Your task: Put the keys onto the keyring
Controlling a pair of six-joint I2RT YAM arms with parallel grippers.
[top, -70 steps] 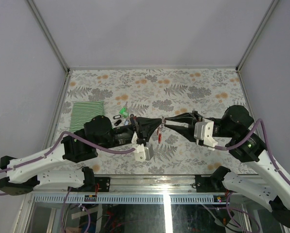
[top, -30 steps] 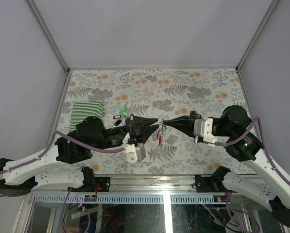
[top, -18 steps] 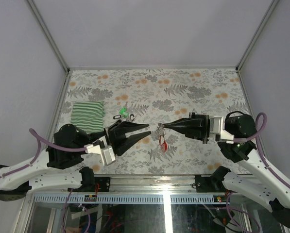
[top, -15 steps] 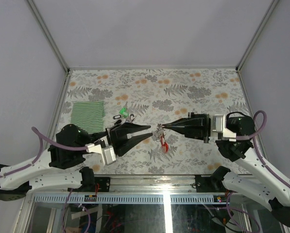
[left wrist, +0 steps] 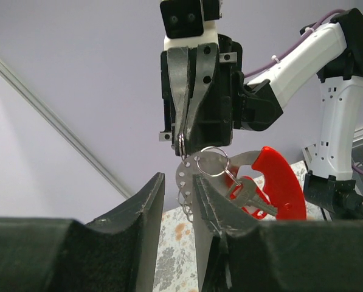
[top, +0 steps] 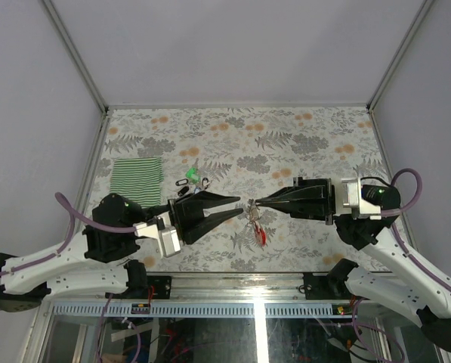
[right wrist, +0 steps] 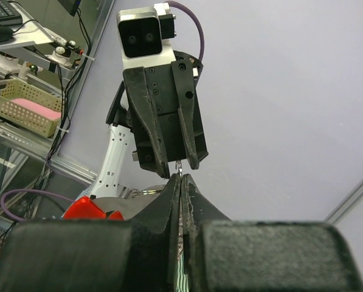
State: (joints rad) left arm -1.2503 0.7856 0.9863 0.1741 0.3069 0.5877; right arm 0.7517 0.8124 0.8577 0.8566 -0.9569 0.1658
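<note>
My right gripper [top: 255, 203] is shut on the keyring [top: 253, 218], which hangs above the table with a red tag [top: 261, 236]. In the left wrist view the right gripper [left wrist: 182, 139] pinches a small ring. Below it hang a perforated metal plate [left wrist: 185, 171], one silvery key [left wrist: 249, 193] and the red tag [left wrist: 278, 182]. My left gripper [top: 238, 206] faces it tip to tip, its jaws a little apart with nothing between them [left wrist: 178, 177]. Loose keys with green [top: 193, 175] and black [top: 183, 182] tags lie on the table behind the left gripper.
A green-and-white striped cloth [top: 137, 179] lies at the left of the floral table cover [top: 301, 144]. Metal frame rails run along the table's edges, and grey walls stand on three sides.
The left gripper pulled back to the left, away from the keyring, then edged toward it again. The right arm drew back and rose, still holding the keyring.
</note>
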